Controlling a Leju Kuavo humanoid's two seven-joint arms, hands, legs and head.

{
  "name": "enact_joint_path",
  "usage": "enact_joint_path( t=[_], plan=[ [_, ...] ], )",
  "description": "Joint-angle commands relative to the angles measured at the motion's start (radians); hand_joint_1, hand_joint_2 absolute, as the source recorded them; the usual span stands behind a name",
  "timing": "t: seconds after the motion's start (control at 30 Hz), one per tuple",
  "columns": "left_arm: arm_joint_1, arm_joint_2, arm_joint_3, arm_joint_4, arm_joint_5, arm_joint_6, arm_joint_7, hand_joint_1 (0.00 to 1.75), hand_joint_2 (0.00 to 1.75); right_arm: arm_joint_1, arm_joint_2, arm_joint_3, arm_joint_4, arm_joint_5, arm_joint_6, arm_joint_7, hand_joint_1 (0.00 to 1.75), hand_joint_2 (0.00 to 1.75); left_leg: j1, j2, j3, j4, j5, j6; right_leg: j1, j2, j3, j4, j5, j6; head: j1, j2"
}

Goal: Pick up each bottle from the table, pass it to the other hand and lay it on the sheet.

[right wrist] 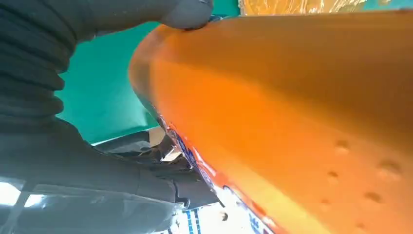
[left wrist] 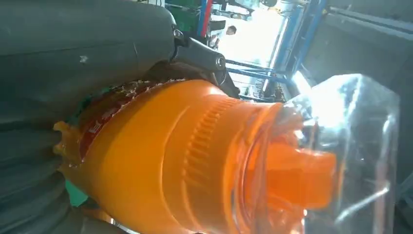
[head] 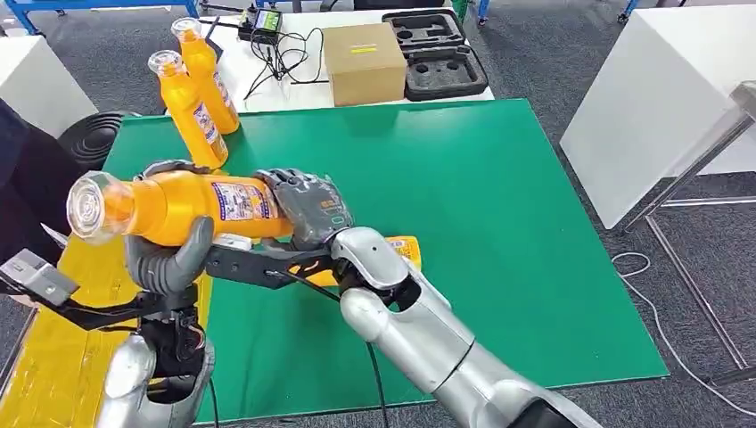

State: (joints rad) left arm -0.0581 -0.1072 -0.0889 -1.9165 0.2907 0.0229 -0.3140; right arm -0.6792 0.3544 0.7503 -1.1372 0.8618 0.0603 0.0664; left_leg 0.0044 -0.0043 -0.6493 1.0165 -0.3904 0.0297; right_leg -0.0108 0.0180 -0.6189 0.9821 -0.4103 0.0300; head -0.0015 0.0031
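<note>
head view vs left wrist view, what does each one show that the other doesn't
Head view alone: two upright orange bottles at the far edge of the green mat, a cardboard box, the yellow sheet, and the right hand gripping the held bottle's base end. Left wrist view alone: the orange spout inside the clear cap, close up. Both: the held bottle lying sideways, with the left hand gripping it near the neck.

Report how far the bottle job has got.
Done: nothing plainly lies on the yellow sheet yet. In hand: both the left hand and right hand grip one orange bottle, mid-handover. Left: two standing bottles and one lying bottle on the green mat.
</note>
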Motion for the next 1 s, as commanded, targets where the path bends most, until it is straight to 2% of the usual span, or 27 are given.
enact_joint_path(
  t=[0.03,0.17,0.2,0.23,0.33,0.37,0.5,0.6,0.73,0.87,1.0],
  plan=[
    [-0.005,0.008,0.016,0.036,0.008,-0.011,-0.007,1.75,1.75,-0.026,-0.005,0.097,0.029,-0.009,0.01,-0.02,1.75,1.75,0.0,0.0,0.004,-0.001,-0.002,-0.001,0.0,-0.001,0.004,0.0,-0.002,-0.001,0.0,0.0],
    [0.005,0.01,0.026,0.032,0.014,-0.01,-0.016,1.75,1.75,-0.015,-0.005,0.083,0.032,-0.008,0.001,-0.027,1.75,1.75,0.0,0.001,0.006,-0.001,-0.002,-0.002,0.0,-0.001,0.005,-0.001,-0.002,-0.001,0.0,0.0],
    [0.008,0.01,0.031,0.03,0.018,-0.009,-0.019,1.75,1.75,-0.011,-0.008,0.078,0.029,-0.005,-0.008,-0.035,1.05,1.75,0.0,0.0,0.004,-0.001,-0.002,-0.001,0.0,-0.001,0.004,0.0,-0.001,-0.001,0.0,0.0],
    [0.012,0.01,0.039,0.027,0.025,-0.009,-0.023,1.75,1.75,-0.008,-0.015,0.07,0.028,0.001,-0.018,-0.051,0.0,1.75,0.0,0.001,0.006,-0.001,-0.002,-0.002,0.0,-0.001,0.006,0.0,-0.002,-0.001,0.0,0.0],
    [0.014,0.013,0.047,0.023,0.028,-0.01,-0.025,1.75,1.75,-0.012,-0.028,0.055,0.029,0.0,-0.019,-0.055,0.0,1.75,0.0,0.0,0.004,-0.001,-0.001,-0.001,0.0,-0.001,0.004,-0.001,-0.001,-0.001,0.0,0.0],
    [0.016,0.011,0.052,0.02,0.028,-0.009,-0.027,1.75,1.75,-0.009,-0.028,0.048,0.025,0.004,-0.023,-0.055,0.0,0.0,0.0,-0.001,0.006,-0.001,-0.002,-0.002,0.001,-0.002,0.006,-0.001,-0.002,-0.001,0.0,0.0],
    [0.061,0.002,0.137,-0.056,-0.001,0.023,-0.062,1.75,1.75,0.019,-0.095,-0.055,-0.057,-0.007,-0.042,-0.038,0.0,0.0,0.001,-0.001,0.004,0.0,-0.002,-0.001,0.001,-0.002,0.004,-0.001,-0.001,-0.001,0.0,0.0],
    [0.089,-0.002,0.178,-0.076,-0.008,0.007,-0.063,1.75,1.75,0.04,-0.128,-0.124,-0.121,-0.034,-0.011,-0.072,0.0,0.0,0.001,-0.002,0.005,0.0,-0.002,-0.001,0.002,-0.004,0.006,-0.001,-0.002,-0.001,0.0,0.0],
    [0.167,0.027,0.243,-0.059,0.012,-0.015,-0.109,1.75,1.75,0.048,-0.249,-0.234,-0.244,-0.112,-0.01,-0.118,0.0,0.0,0.0,-0.003,0.005,-0.001,-0.002,-0.001,0.001,-0.004,0.006,-0.002,-0.002,-0.001,0.0,0.0],
    [0.169,0.026,0.248,-0.052,0.016,-0.024,-0.115,1.75,1.75,0.054,-0.26,-0.245,-0.254,-0.122,-0.003,-0.125,0.0,0.0,0.0,-0.005,0.005,-0.001,-0.002,-0.001,0.0,-0.006,0.006,-0.001,-0.003,-0.001,0.0,0.0],
    [0.182,0.084,0.224,0.007,0.037,-0.056,-0.127,1.75,1.75,0.109,-0.346,-0.261,-0.343,-0.116,-0.042,-0.122,0.0,0.0,0.0,-0.004,0.005,-0.001,-0.002,-0.001,0.0,-0.005,0.006,-0.002,-0.002,-0.001,0.0,0.0]
  ],
)
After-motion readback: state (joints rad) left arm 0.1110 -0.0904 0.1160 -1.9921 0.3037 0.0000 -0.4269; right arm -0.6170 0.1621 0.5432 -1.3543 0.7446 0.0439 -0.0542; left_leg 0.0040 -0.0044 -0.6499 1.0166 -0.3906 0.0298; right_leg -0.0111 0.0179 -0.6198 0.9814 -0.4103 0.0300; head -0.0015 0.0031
